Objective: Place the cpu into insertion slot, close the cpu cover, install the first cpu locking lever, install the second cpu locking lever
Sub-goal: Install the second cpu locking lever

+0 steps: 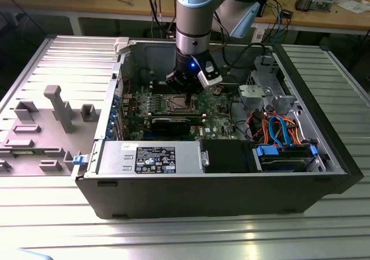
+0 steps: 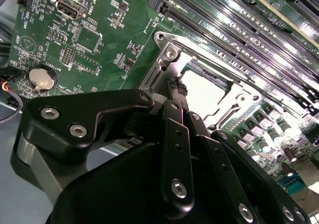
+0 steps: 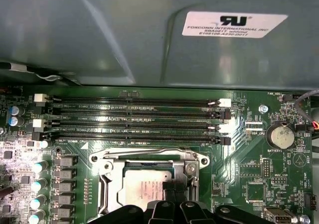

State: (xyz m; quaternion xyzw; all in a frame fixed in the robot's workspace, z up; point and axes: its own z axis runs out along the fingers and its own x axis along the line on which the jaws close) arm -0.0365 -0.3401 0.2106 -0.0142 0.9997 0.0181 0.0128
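Inside the open computer case [image 1: 231, 185], the end effector [image 3: 172, 193] hovers with fingers pinched narrow over the cpu [image 3: 144, 184], which sits in the insertion slot [image 3: 107, 194] with the cpu cover [image 3: 195, 160] closed around it, beside the memory slots [image 3: 134, 119].

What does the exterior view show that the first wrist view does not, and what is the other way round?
Exterior view: the black outer wall of the computer case, the blue-and-grey robot arm, orange and blue cables. First wrist view: the round silver coin battery, the white rectangular label. Both: the green motherboard and the silvery-grey square cpu cover frame.
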